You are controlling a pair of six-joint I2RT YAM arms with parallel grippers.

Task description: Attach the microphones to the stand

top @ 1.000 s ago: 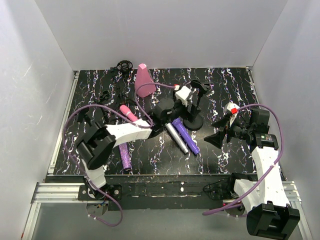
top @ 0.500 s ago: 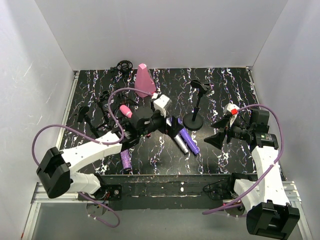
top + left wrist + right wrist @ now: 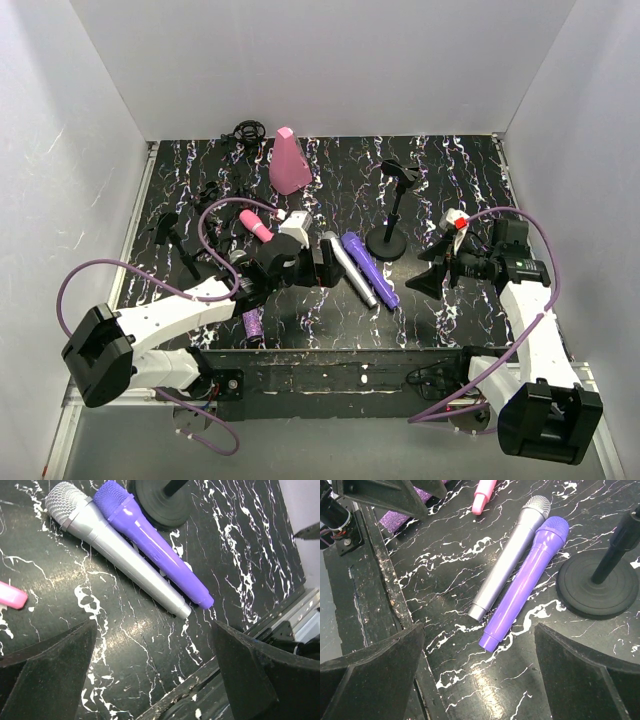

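The silver-grey microphone [image 3: 348,270] and the smooth violet microphone [image 3: 370,270] lie side by side on the black marbled table, in front of the black stand [image 3: 388,215] with its empty clip on top. The pink microphone [image 3: 256,225] lies further left. The glittery purple microphone [image 3: 250,322] lies near the front edge, partly under my left arm. My left gripper [image 3: 323,262] is open and empty, just left of the silver microphone [image 3: 115,545]. My right gripper [image 3: 432,265] is open and empty, right of the violet microphone [image 3: 525,590].
A pink cone-shaped block [image 3: 289,162] stands at the back. Small black stands [image 3: 178,232] and a coiled cable [image 3: 248,130] sit at the back left. The stand's round base [image 3: 597,587] is beside the microphone heads. The table's front edge [image 3: 330,352] is close.
My left arm has drawn back from the stand towards the near left; its gripper is now beside the silver microphone. The right arm has barely shifted.
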